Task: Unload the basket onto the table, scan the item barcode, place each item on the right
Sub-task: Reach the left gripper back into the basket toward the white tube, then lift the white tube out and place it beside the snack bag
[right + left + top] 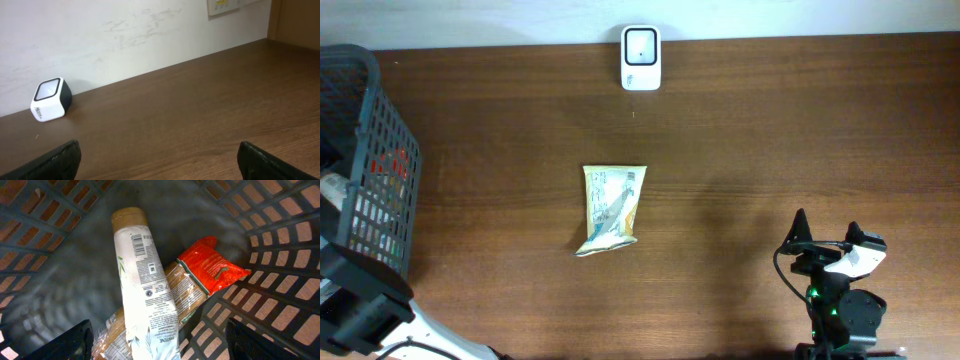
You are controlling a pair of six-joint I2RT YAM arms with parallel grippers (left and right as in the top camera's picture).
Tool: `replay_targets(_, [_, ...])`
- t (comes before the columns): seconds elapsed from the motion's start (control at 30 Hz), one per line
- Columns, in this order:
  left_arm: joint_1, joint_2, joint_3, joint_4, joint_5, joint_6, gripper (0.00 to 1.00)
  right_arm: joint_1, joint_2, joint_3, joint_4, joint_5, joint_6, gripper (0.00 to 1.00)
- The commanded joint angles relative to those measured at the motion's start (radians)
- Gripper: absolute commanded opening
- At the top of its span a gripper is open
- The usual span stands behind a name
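Overhead, a pale green snack packet (611, 209) lies flat near the middle of the brown wooden bench (770, 130), well apart from the white barcode scanner (641, 58) standing at the far edge by the wall. A dark mesh basket (365, 150) sits at the left edge, with the left arm (360, 305) at the lower left beside it. The right claw (825, 232) hovers over the near right corner, its 2 fingers spread with nothing between them. From the left wrist, the left claw (159, 332) hangs inside the basket, its fingers (75, 341) wide apart at the 2 lower corners of the view, gripping nothing. Beneath it a white tube (142, 280) with a tan cap lies slanted, barcode facing up, across a brown pack with a red end (212, 266). From the right wrist, the scanner shows at the far left against the white wall, and the 2 dark fingers stand wide apart above bare wood, holding nothing.
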Motion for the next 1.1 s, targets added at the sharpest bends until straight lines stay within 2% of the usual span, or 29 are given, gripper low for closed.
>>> replay_targets(0.0, [0.020,0.026,-0.007,-0.004,0.005,0.009,0.81,0.006,-0.005,-0.005,-0.007,0.005,0.007,0.99])
replay_targets(0.13, [0.028,0.085,-0.017,-0.018,-0.047,0.010,0.81,0.006,-0.005,-0.005,-0.007,0.005,0.007,0.99])
replay_targets(0.67, [0.040,0.264,-0.017,0.044,-0.046,0.032,0.77,0.006,-0.005,-0.005,-0.007,0.005,0.007,0.99])
replay_targets(0.73, [0.042,0.269,-0.017,0.052,-0.046,0.032,0.70,0.006,-0.005,-0.005,-0.007,0.006,0.007,0.99])
replay_targets(0.77, [0.042,0.270,-0.017,0.059,-0.046,0.032,0.49,0.006,-0.005,-0.005,-0.007,0.006,0.007,0.99])
replay_targets(0.83, [0.042,0.270,-0.017,0.064,-0.046,0.032,0.21,0.006,-0.005,-0.005,-0.007,0.005,0.007,0.99])
replay_targets(0.87, [0.042,0.270,-0.017,0.065,-0.045,0.031,0.11,0.006,-0.005,-0.005,-0.007,0.005,0.007,0.99])
replay_targets(0.97, [0.042,0.266,-0.004,0.051,-0.039,0.031,0.00,0.006,-0.005,-0.005,-0.007,0.005,0.007,0.99])
replay_targets(1.07, [0.042,0.231,0.056,0.010,0.028,0.031,0.00,0.006,-0.005,-0.005,-0.007,0.006,0.007,0.99])
